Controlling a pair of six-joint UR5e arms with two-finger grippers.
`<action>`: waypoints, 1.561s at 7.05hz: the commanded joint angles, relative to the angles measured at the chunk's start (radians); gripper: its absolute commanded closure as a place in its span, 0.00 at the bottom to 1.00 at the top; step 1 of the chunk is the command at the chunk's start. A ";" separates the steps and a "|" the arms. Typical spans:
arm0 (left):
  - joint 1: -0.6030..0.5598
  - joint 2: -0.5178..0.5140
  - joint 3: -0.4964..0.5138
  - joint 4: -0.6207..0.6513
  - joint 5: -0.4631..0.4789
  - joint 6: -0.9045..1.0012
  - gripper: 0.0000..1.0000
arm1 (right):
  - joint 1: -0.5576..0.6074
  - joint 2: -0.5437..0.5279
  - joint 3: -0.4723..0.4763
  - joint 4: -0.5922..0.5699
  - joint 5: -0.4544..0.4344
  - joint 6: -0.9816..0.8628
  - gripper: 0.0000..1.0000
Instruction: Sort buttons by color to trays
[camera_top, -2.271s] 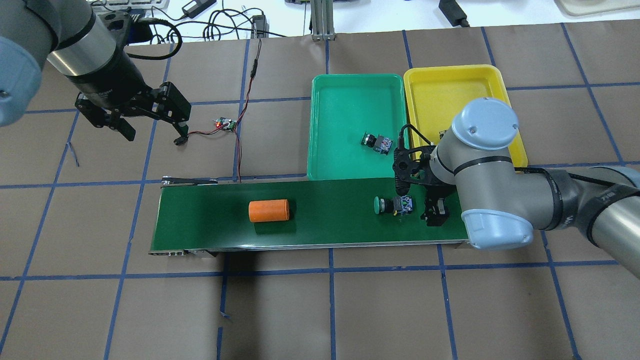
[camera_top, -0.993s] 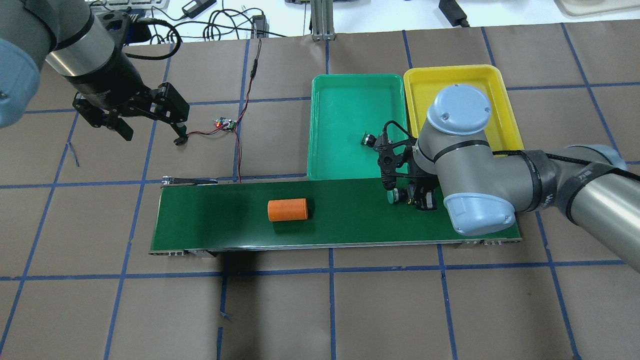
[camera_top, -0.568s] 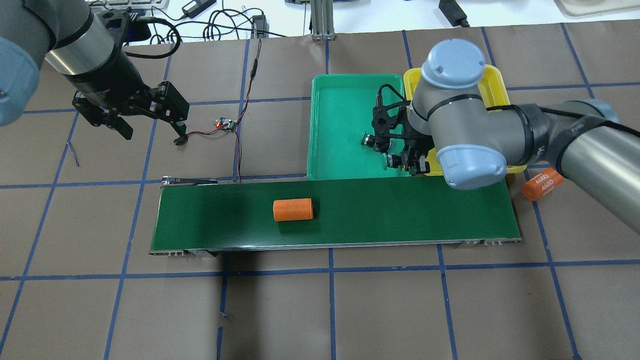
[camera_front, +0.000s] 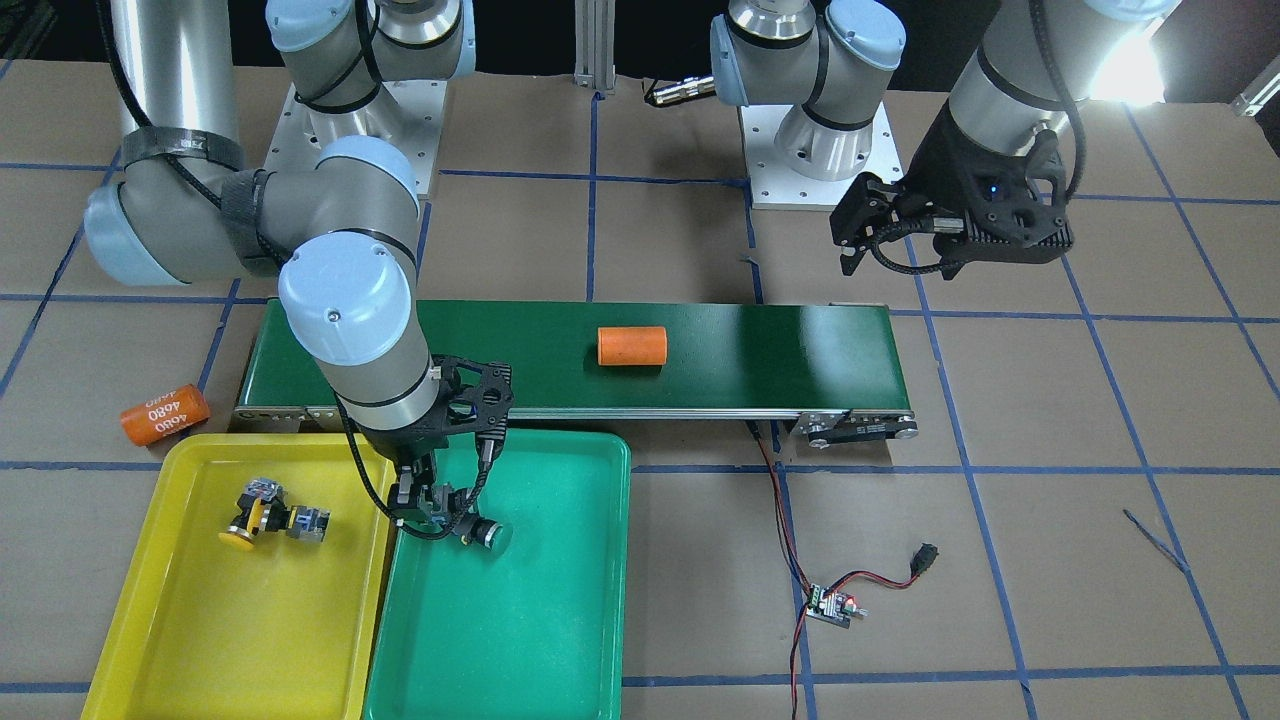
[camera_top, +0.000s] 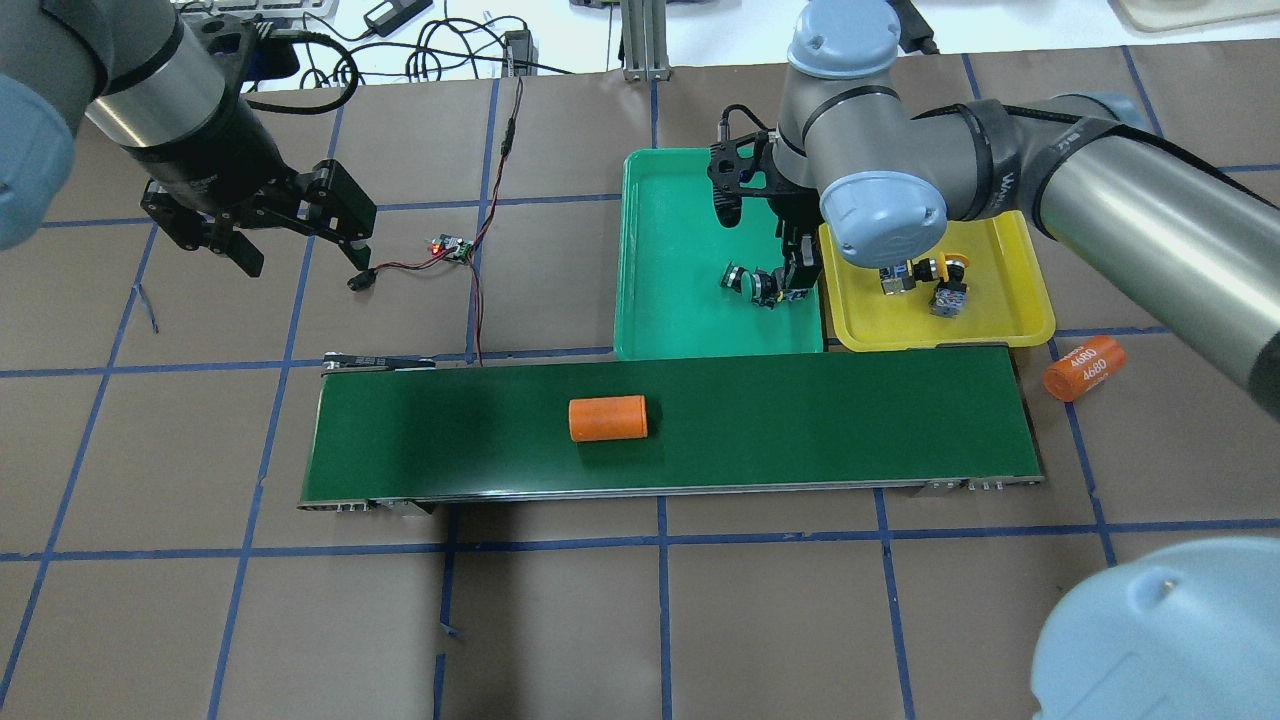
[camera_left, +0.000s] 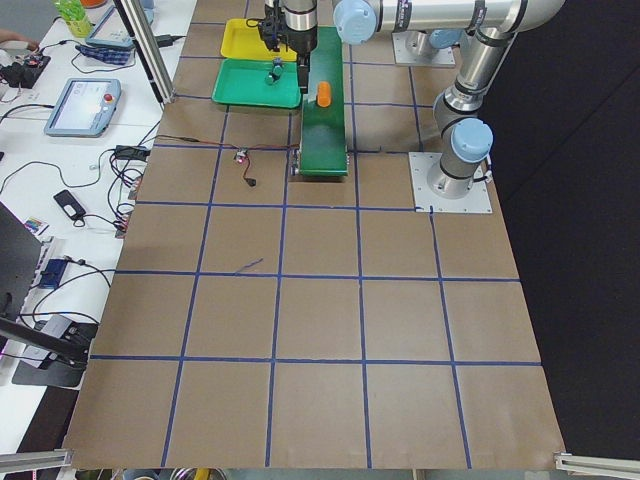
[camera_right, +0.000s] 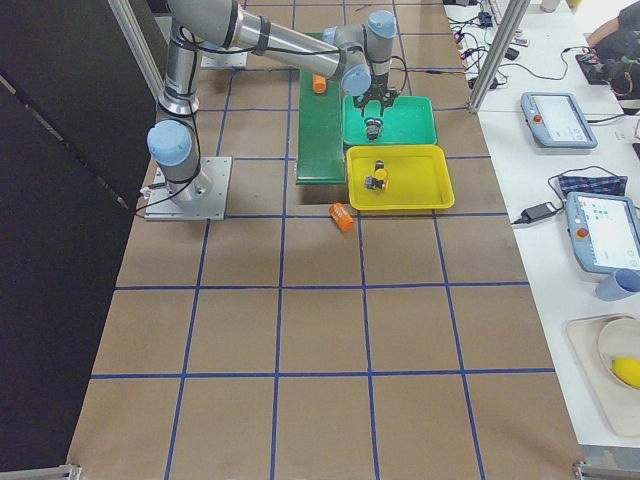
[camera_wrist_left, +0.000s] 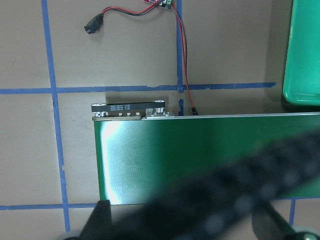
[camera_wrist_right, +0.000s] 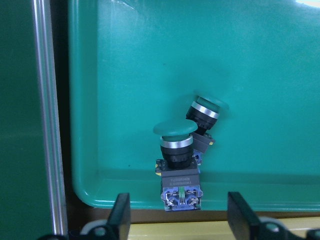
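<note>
Two green-capped buttons lie side by side in the green tray (camera_top: 680, 200), near its wall beside the yellow tray (camera_top: 1000, 300). One green button (camera_wrist_right: 177, 165) sits right under my right gripper (camera_wrist_right: 181, 214), whose fingers stand open on either side without touching it. The other green button (camera_wrist_right: 204, 117) leans just behind it. Two yellow-capped buttons (camera_top: 935, 272) rest together in the yellow tray. My left gripper (camera_top: 300, 252) hangs open and empty above the table, far left, near the red-black wires.
A long dark-green conveyor belt (camera_top: 800, 430) runs in front of both trays and carries an orange cylinder (camera_top: 608, 419). A second orange cylinder (camera_top: 1084, 368) lies on the table off the belt's right end. A small circuit board (camera_top: 452, 247) with wires lies left of the green tray.
My right gripper closed on a green button on the belt, carried it into the green tray beside the first one, and opened. The orange cylinder rode rightward along the belt. The left arm stayed put.
</note>
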 joint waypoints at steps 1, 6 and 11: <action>0.001 0.003 -0.007 0.000 0.001 -0.001 0.00 | -0.013 -0.037 -0.039 0.091 0.010 0.007 0.00; 0.004 -0.006 0.006 0.000 -0.001 0.000 0.00 | -0.016 -0.403 -0.099 0.534 0.020 0.015 0.00; 0.002 -0.008 -0.007 0.000 -0.001 0.000 0.00 | -0.010 -0.456 -0.076 0.519 0.021 0.030 0.00</action>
